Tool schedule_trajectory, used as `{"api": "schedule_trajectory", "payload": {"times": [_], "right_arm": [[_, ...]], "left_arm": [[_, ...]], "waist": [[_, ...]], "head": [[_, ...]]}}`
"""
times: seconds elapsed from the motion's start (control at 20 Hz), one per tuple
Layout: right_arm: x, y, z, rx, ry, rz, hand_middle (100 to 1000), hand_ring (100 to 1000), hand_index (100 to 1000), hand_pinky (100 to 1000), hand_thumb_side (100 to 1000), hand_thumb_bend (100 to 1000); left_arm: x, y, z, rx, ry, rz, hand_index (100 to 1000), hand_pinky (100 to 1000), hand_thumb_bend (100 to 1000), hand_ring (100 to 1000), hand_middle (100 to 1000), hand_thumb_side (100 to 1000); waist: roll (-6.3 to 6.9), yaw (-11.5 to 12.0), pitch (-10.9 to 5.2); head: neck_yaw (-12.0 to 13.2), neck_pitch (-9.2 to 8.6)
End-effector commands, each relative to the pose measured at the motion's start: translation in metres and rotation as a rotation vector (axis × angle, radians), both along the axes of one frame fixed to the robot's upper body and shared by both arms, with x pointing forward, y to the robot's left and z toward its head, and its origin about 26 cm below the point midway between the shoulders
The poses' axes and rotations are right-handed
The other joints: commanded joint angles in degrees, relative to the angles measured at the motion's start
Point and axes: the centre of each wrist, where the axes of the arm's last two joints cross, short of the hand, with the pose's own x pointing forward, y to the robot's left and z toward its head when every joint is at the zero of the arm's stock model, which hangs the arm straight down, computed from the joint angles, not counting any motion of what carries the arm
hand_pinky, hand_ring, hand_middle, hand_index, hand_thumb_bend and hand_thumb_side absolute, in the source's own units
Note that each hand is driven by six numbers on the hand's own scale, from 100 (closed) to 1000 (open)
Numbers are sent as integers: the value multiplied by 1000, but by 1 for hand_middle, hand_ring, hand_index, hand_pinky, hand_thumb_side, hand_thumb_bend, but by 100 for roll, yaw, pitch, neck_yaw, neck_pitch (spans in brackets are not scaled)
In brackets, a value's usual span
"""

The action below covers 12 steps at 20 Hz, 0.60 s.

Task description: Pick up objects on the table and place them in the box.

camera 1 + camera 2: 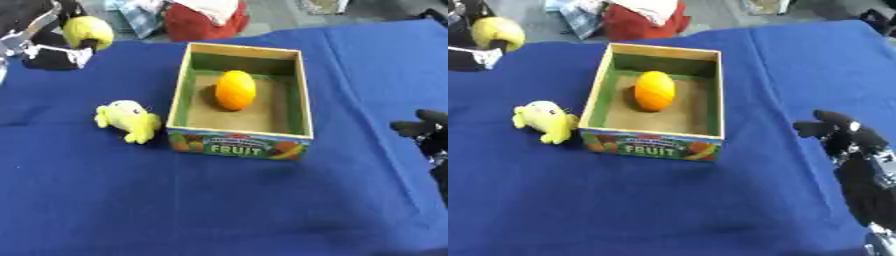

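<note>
Seemingly light and soft, the yellow plush toy (129, 120) could be taken round its plump middle; it lies touching the left wall of the box (302, 107), mid-tabletop; an orange fruit (235, 89) is already inside; the right hand (846, 137) is seen near the right edge, fingers stretched out, holding nothing; the left hand (48, 42), far-left corner, grips a yellow round object (88, 31).

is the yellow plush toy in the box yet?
No, the yellow plush toy lies on the blue cloth left of the box, which holds only the orange fruit.
</note>
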Motion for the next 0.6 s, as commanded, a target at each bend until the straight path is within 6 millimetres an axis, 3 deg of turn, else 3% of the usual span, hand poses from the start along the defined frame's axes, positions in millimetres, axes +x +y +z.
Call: {"api": "schedule_trajectory", "payload": {"times": [0.05, 0.3, 0.6], "right_arm": [[0, -4, 11, -21, -31, 14, 620, 798, 845, 958, 1000, 100], [4, -4, 17, -10, -53, 38, 621, 798, 844, 957, 1000, 100], [6, -4, 22, 4, -66, 54, 619, 798, 842, 957, 1000, 100]], "left_arm": [[-5, -26, 19, -9, -37, -89, 465, 515, 100, 497, 463, 260], [3, -71, 18, -21, -21, -179, 448, 509, 100, 491, 459, 264], [12, -100, 3, 8, -15, -219, 447, 506, 100, 494, 456, 261]], "waist": [[-2, -37, -81], [0, -167, -26], [24, -271, 13]], "head": [[97, -70], [258, -160], [405, -216]]}}
